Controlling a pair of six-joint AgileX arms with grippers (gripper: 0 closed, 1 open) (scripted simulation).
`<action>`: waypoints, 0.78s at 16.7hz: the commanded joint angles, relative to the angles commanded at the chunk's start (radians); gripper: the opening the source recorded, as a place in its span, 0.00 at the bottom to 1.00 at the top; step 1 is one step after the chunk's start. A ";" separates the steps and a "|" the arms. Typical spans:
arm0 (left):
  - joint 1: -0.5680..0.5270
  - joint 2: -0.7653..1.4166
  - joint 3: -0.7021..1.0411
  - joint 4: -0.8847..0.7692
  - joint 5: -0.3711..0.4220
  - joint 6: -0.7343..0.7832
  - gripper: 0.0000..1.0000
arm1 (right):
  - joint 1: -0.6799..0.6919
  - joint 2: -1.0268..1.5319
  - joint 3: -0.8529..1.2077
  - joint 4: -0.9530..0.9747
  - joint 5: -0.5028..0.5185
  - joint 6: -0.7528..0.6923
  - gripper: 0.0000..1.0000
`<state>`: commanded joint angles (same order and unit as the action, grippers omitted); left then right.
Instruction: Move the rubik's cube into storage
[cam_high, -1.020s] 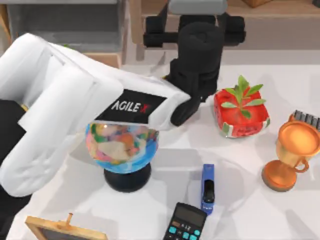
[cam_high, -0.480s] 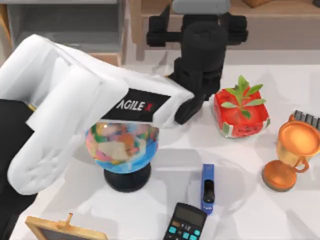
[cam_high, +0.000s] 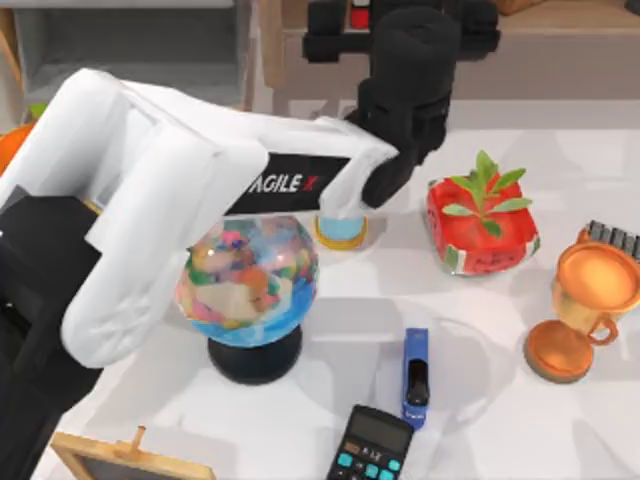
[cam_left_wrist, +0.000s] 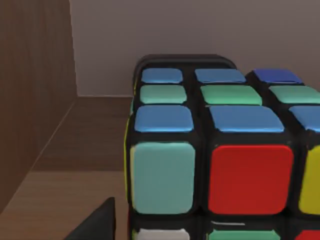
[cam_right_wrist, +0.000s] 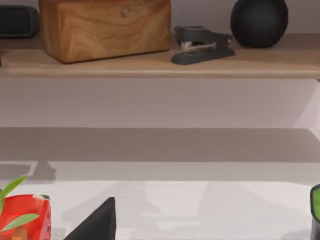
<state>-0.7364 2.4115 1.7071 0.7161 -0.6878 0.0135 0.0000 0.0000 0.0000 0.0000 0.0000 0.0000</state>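
The rubik's cube (cam_left_wrist: 225, 150) looms close in the left wrist view, with blue, green, red and pale tiles in a black grid. It is inside a wooden shelf compartment (cam_left_wrist: 50, 150). From above, one red tile of the cube (cam_high: 358, 14) peeks out at the back shelf, in front of my left gripper (cam_high: 358, 28). My left arm stretches from the table's left side across to the back. One black finger (cam_left_wrist: 100, 225) sits right beside the cube's side face. A finger (cam_right_wrist: 97, 222) of my right gripper faces the shelves.
On the table stand a globe (cam_high: 247, 280), a yellow-rimmed cylinder (cam_high: 342, 228), the watermelon planter (cam_high: 480, 225), a trophy (cam_high: 585, 310), a blue stapler (cam_high: 416, 375), a calculator (cam_high: 372, 445) and a small chalkboard (cam_high: 120, 460). A wood block (cam_right_wrist: 105, 27) and a black stapler (cam_right_wrist: 202, 45) sit on a shelf.
My left arm has reached farther back toward the shelf, closer to the cube. The yellow-rimmed cylinder behind the globe has come into sight.
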 joint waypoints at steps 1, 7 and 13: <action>0.012 0.015 0.022 -0.006 0.012 0.000 1.00 | 0.000 0.000 0.000 0.000 0.000 0.000 1.00; 0.030 0.040 0.052 -0.015 0.030 -0.001 1.00 | 0.000 0.000 0.000 0.000 0.000 0.000 1.00; 0.030 0.040 0.052 -0.015 0.030 -0.001 0.55 | 0.000 0.000 0.000 0.000 0.000 0.000 1.00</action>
<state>-0.7059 2.4517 1.7588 0.7010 -0.6577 0.0127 0.0000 0.0000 0.0000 0.0000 0.0000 0.0000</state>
